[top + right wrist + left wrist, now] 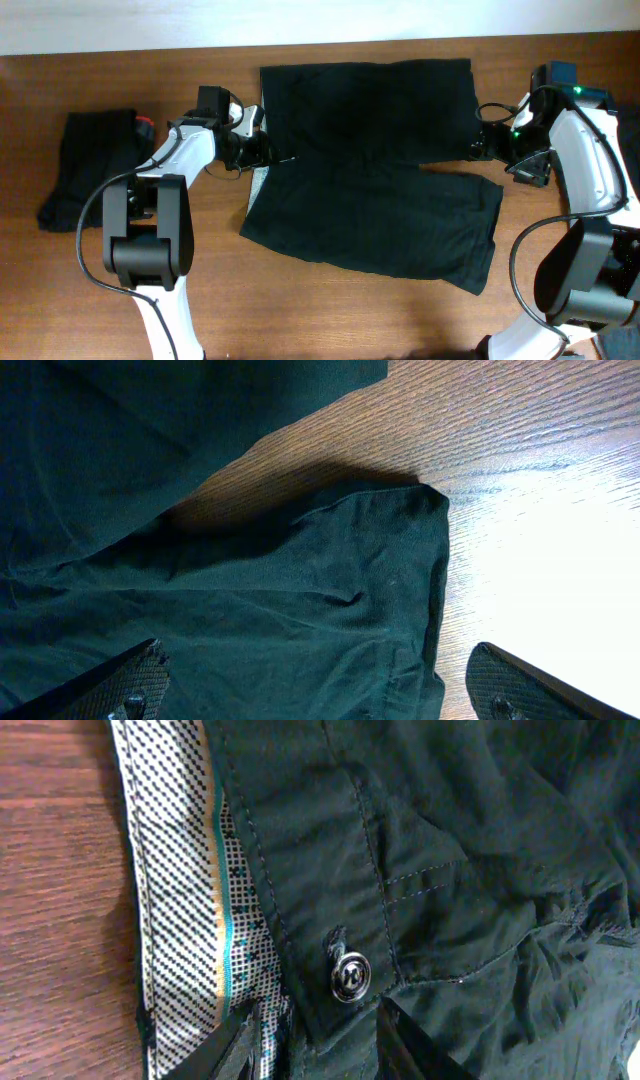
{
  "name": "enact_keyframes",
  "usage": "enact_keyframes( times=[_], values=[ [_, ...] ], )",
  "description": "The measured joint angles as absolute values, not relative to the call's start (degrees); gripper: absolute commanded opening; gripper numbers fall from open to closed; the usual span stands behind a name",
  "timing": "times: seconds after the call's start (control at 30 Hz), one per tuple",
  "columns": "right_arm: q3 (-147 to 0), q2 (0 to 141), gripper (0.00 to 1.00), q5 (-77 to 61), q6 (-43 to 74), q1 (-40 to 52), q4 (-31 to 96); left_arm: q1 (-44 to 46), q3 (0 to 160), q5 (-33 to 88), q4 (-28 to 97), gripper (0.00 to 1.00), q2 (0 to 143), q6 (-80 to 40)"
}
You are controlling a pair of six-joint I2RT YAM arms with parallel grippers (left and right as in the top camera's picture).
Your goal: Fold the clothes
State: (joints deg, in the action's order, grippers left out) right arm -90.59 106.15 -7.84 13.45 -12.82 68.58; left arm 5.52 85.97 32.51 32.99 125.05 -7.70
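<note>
The left jaws stand narrowly apart, fingertips (pixel 235 1050) on either side of the shorts' (pixel 370 220) waistband edge, one over the pale dotted lining strip (pixel 180 920) and the other over dark cloth, with a metal button (pixel 350 975) just ahead of the gap. The cloth lies flat under them and nothing is lifted. Over to the right jaws: spread wide, fingertips (pixel 120 680) high over a leg hem corner (pixel 400 560), holding nothing. Pulling out, the black shorts lie spread across the middle of the table (pixel 330 320), waistband toward the left edge, legs toward the right edge, one leg up along the far edge. And near the left edge, well apart, sits a second dark garment (pixel 90 175), bunched up, with a small red tag (pixel 146 125) at its far corner.
</note>
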Motion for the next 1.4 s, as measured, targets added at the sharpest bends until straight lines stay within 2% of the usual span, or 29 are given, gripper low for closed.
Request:
enact_keyframes(
  times=[0.27, 0.4, 0.57, 1.2, 1.4],
  values=[
    [-90.59, 106.15, 0.99, -7.84, 13.5, -12.82, 68.58, 6.9, 85.97, 32.49, 32.99, 0.36, 125.05, -7.7],
    [-90.59, 106.15, 0.99, -7.84, 13.5, -12.82, 68.58, 7.68, 85.97, 32.32, 32.99, 0.18, 125.05, -7.42],
    [-90.59, 106.15, 0.99, -7.84, 13.52, -12.82, 68.55, 7.75, 86.0, 32.08, 33.01, 0.01, 125.05, -7.2],
    [-90.59, 106.15, 0.99, -7.84, 13.47, -12.82, 68.58, 1.76, 86.0, 32.05, 36.49, 0.01, 125.05, -7.09],
    [-90.59, 106.15, 0.99, -7.84, 13.52, -12.82, 68.58, 1.96, 86.11, 27.7, 37.06, 0.01, 125.05, -8.16]
  ],
)
